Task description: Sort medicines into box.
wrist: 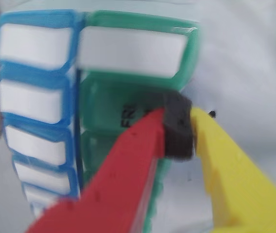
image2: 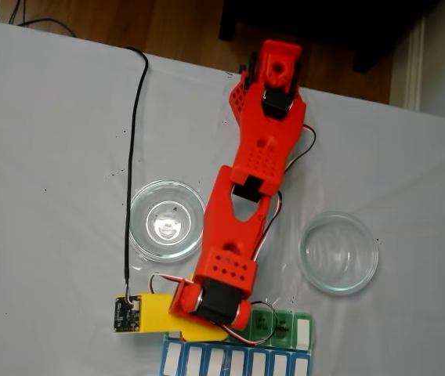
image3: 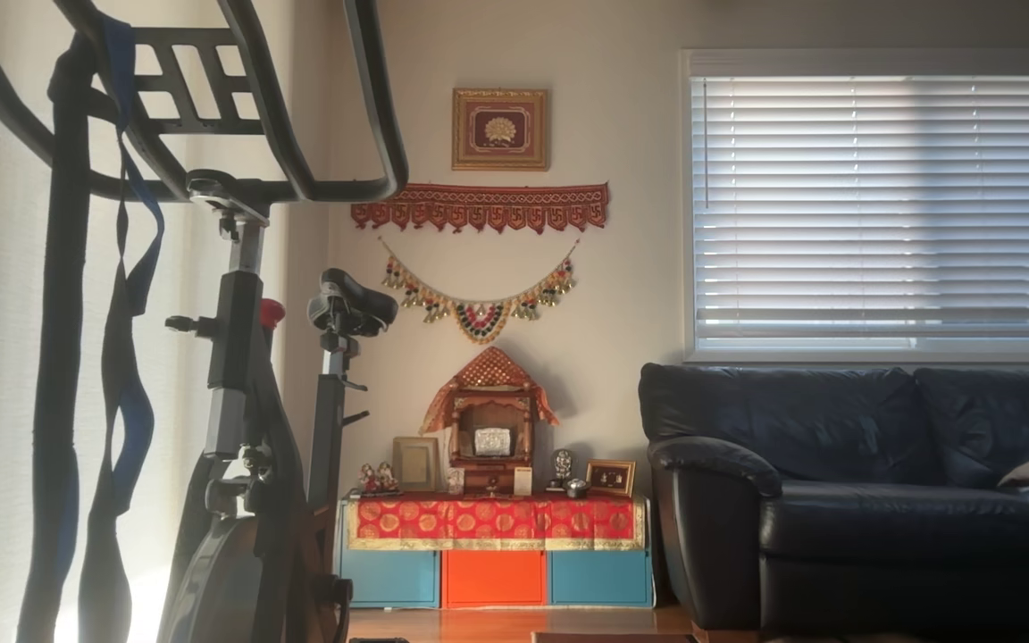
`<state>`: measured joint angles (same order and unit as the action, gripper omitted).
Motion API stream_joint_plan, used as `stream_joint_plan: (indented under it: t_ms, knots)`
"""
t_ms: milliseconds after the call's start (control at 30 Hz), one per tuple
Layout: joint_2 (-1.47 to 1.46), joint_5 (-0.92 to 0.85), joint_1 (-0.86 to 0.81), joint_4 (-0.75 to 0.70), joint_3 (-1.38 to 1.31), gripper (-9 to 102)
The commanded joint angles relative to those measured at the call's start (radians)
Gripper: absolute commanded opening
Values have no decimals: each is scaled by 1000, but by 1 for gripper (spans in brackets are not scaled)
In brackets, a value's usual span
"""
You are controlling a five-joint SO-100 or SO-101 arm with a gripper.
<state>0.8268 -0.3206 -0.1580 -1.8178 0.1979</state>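
Observation:
The box (wrist: 101, 104) is a green translucent pill organizer with a white end, running down the middle of the wrist view. My gripper (wrist: 179, 116) hangs by the edge of its compartment marked FRI. One finger is red (wrist: 128, 170) and the other yellow (wrist: 225, 165), and a dark foam block is held between their tips. The gripper is shut on the foam block. In the fixed view the box (image2: 284, 329) lies at the bottom edge, partly under the red arm (image2: 242, 235). The medicines are out of view.
A blue row with white lids (wrist: 36, 92) (image2: 238, 362) adjoins the box. Two round clear dishes (image2: 167, 219) (image2: 338, 252) stand on the white cloth either side of the arm, and a black cable (image2: 132, 157) runs past the left one. The other view faces a living room.

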Motion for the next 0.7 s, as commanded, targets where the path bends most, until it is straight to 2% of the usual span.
stream_joint_plan:
  t_ms: [0,200,333,467,600,667]
  knots:
    - [81,-18,29,2,54,1]
    - [78,-15,21,-3,9,1]
    - [179,-8,-3,-14,46,1]
    - [356,12,-11,0,189,1]
    - [569,46,31,63,394,1]
    - [744,78,63,140,555,1]
